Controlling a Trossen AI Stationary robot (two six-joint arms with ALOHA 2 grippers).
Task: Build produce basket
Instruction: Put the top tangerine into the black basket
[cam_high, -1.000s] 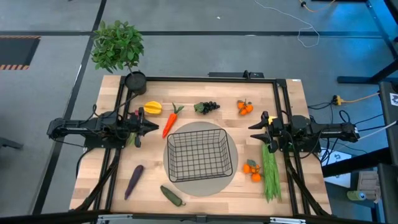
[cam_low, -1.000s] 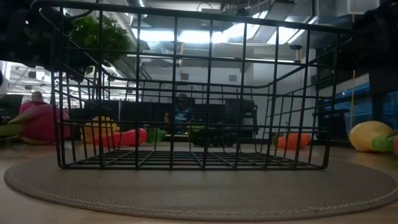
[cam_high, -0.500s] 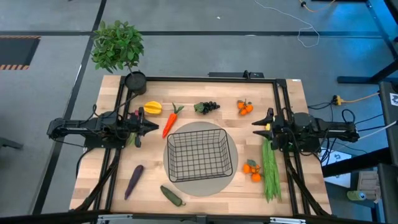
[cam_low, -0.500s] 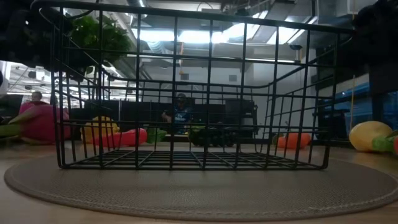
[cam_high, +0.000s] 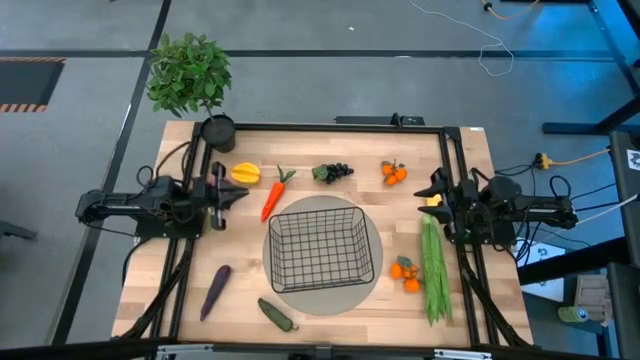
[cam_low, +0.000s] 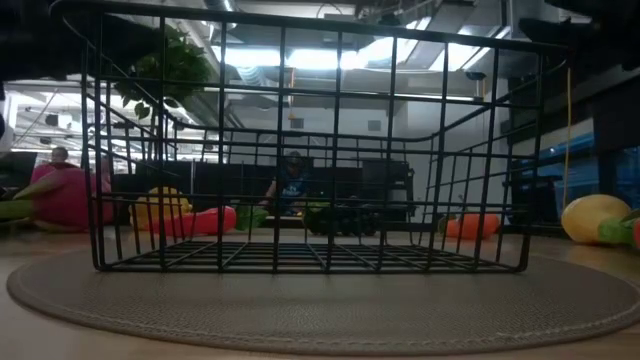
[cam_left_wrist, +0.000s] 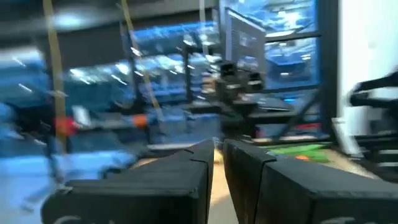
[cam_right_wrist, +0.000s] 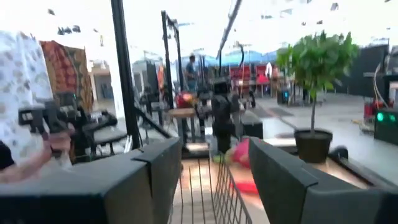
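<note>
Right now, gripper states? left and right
Left gripper: shut, holding nothing, raised over the table's left side.
Right gripper: open, holding nothing, raised over the table's right side, above the green beans.

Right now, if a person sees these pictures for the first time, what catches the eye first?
The empty black wire basket on a round grey mat at the table's centre. Colourful toy produce rings it: an orange carrot behind it to the left, long green beans on the right. The left gripper and right gripper hang at either side, holding nothing.
</note>
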